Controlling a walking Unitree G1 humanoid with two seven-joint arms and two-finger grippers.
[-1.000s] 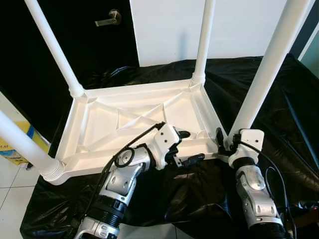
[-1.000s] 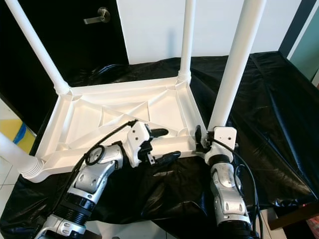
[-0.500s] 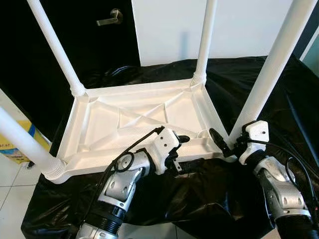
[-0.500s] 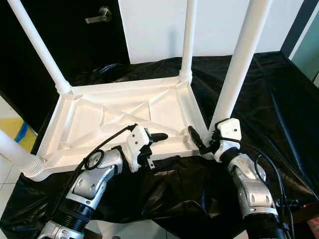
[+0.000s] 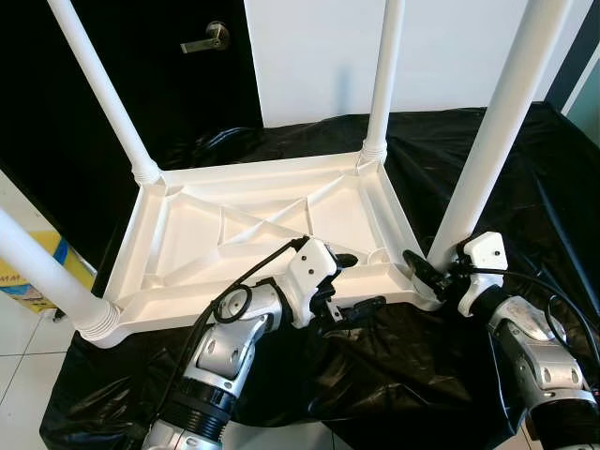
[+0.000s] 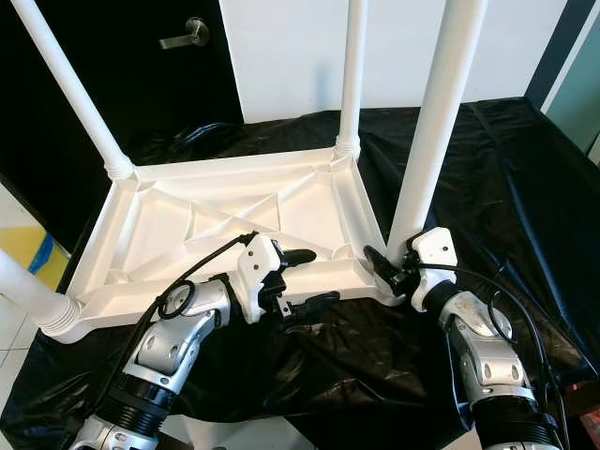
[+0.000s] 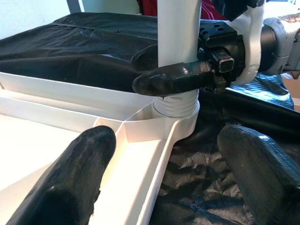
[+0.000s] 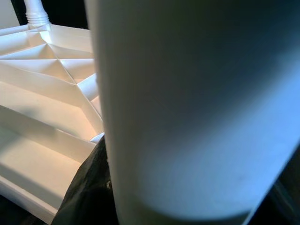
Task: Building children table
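Left eye view: we are looking down at a black sheet (image 5: 525,178) covering the work surface, and on it a white children's table (image 5: 262,234) is lying upside down, its ribbed underside facing up and its four legs standing upward. The near right leg (image 5: 487,141) is rising from the near right corner socket. Our right gripper (image 5: 433,274) is reaching in from the right at the base of that leg, its black fingers (image 7: 178,79) sitting around the leg just above the threaded collar, closing on it. Our left gripper (image 5: 352,281) is holding at the table's near rim, left of that corner, its fingers (image 7: 79,173) spread wide, one over the rim and one over the sheet, gripping nothing.
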